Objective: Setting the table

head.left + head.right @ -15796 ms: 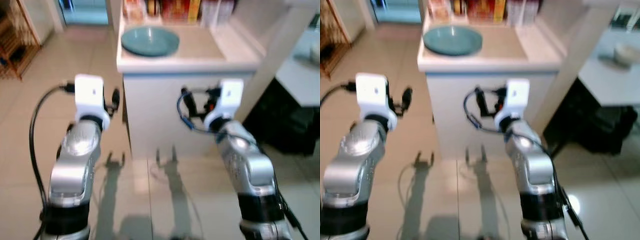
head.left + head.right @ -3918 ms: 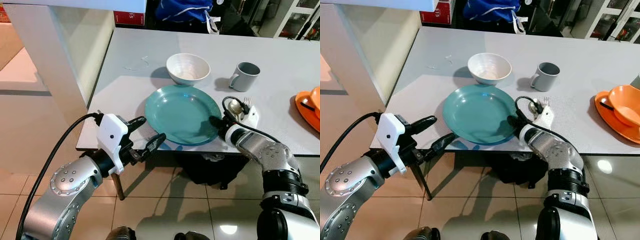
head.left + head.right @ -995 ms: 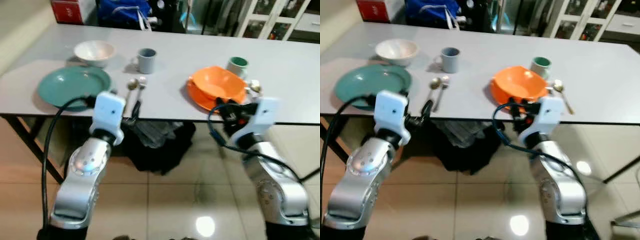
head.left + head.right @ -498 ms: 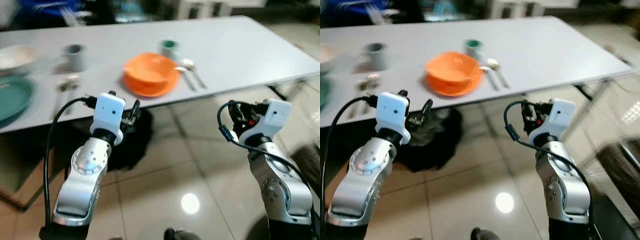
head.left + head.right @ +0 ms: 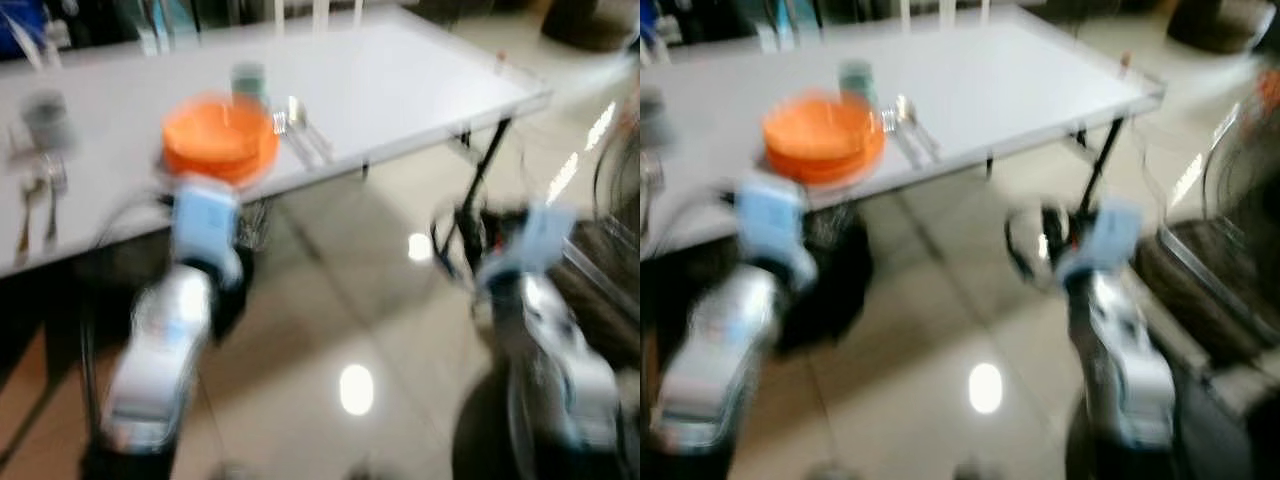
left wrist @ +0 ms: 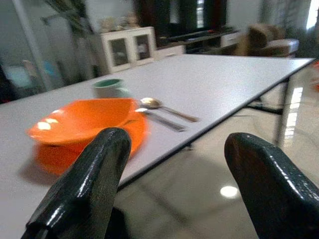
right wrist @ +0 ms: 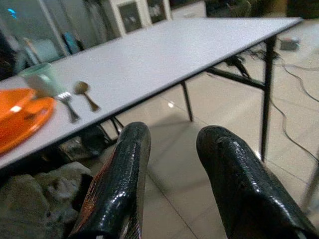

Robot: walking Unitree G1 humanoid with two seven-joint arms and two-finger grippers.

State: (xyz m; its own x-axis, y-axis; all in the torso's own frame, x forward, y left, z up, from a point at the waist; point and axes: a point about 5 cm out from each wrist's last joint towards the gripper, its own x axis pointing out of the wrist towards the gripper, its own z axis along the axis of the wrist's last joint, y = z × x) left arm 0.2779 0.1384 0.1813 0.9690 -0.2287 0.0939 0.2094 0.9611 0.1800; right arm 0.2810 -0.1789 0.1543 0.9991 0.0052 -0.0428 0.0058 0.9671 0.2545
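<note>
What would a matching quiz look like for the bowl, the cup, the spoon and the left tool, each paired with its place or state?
Things:
1. bowl
2. cup
3. spoon
4. left tool

Places or states:
A. open and holding nothing, just off the edge of the table
B. lying flat beside a fork
C. sitting on an orange plate
D. standing upright beyond the bowl

Pairs: 1-C, 2-D, 3-B, 4-A
</note>
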